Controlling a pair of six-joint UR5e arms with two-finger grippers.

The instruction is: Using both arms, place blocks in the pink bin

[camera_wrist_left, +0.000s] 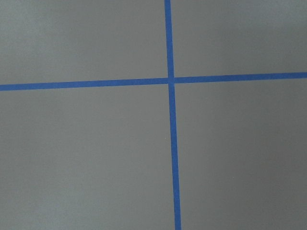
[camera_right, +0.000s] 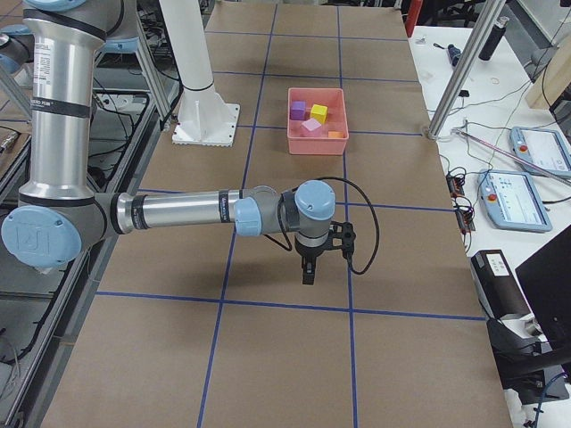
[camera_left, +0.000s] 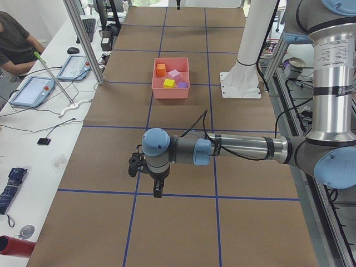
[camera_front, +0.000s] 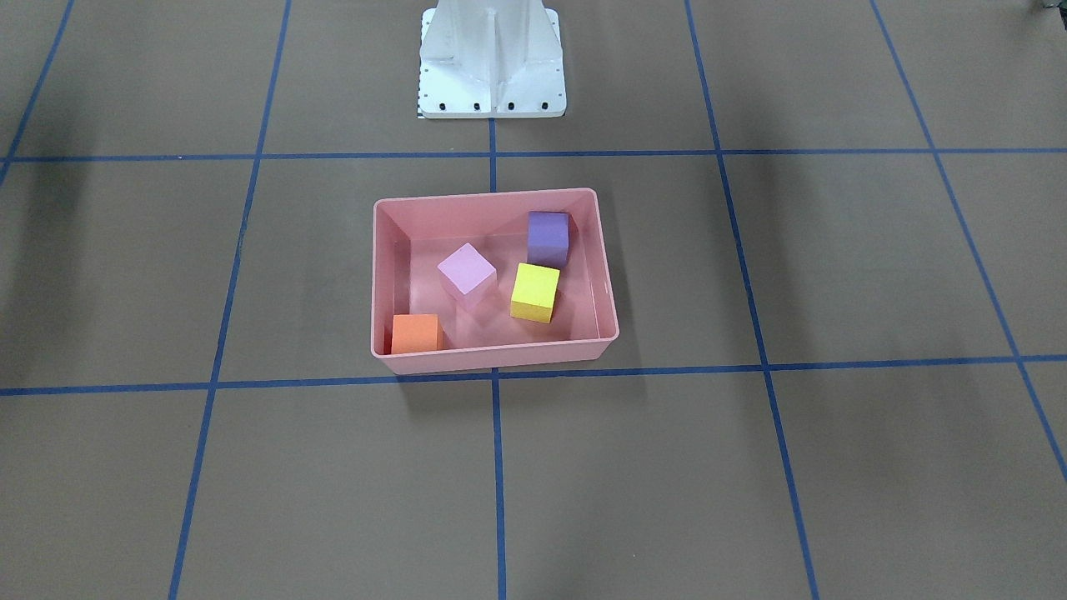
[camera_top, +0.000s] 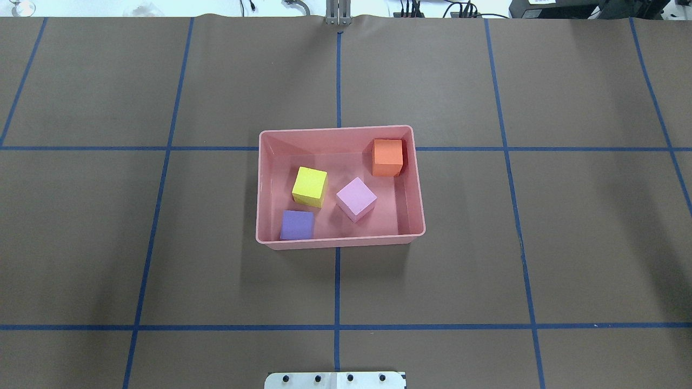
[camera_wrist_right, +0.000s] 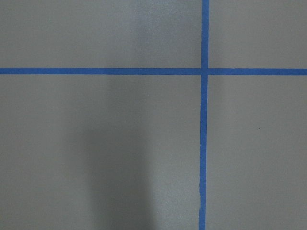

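Nearest the side cameras, the left arm [camera_left: 239, 149] and right arm [camera_right: 187, 214] stretch low over the table [camera_top: 162, 243], well apart from the pink bin [camera_top: 340, 242]. Whether the left gripper [camera_left: 158, 192] or right gripper [camera_right: 307, 275] is parted or closed I cannot tell (the wrist cameras show only blue tape [camera_wrist_left: 169, 120]). The yellow block [camera_top: 310, 186], purple block [camera_top: 297, 225], pink block [camera_top: 356, 199] and orange block [camera_top: 387, 157] all lie inside the bin, so the work looks finished; parking both arms outward seems best. On the robot's side of the bin stands the white base [camera_front: 492, 58]; tablets [camera_left: 36, 89] lie on a side desk [camera_left: 33, 139].
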